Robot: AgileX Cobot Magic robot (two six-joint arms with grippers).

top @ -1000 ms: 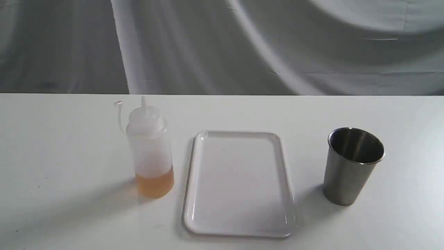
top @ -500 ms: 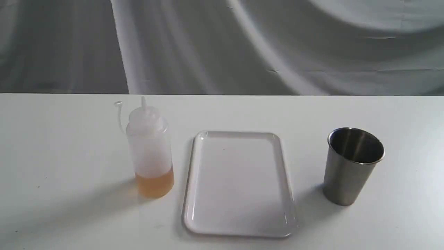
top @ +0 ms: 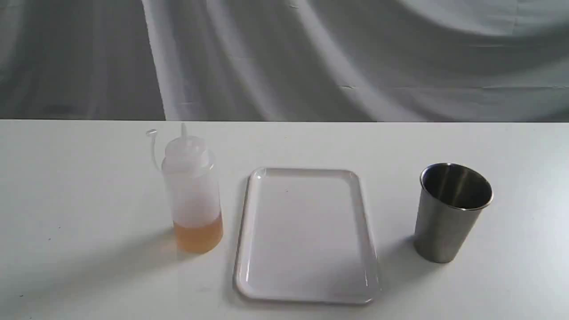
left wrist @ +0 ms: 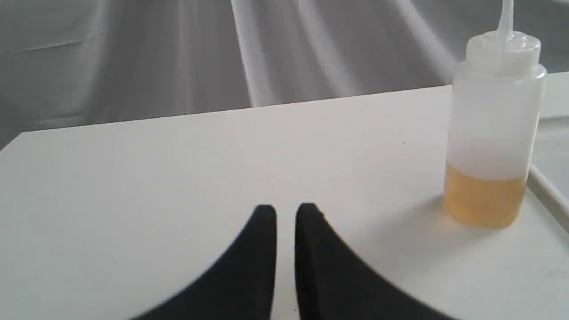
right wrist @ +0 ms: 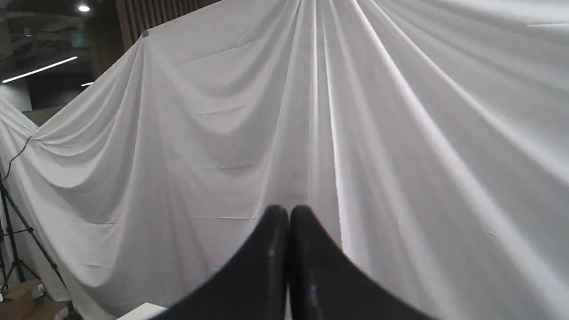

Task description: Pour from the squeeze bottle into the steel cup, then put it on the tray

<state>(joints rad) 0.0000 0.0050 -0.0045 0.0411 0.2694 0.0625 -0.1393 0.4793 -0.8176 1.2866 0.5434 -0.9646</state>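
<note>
Squeeze bottle [top: 192, 195] stands upright on the table [top: 89, 178] at 9 o'clock from the tray [top: 306, 284], amber liquid low inside. Steel cup [top: 449, 218] stands upright at 3 o'clock of the tray, well apart. My left jaws [left wrist: 286, 213] sit nearly closed, a thin slit, holding nothing. My right jaws [right wrist: 289, 213] are pressed together, empty, facing the white drape [right wrist: 400, 133].

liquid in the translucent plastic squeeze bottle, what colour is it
Amber liquid, clearest in the left wrist view.
</note>
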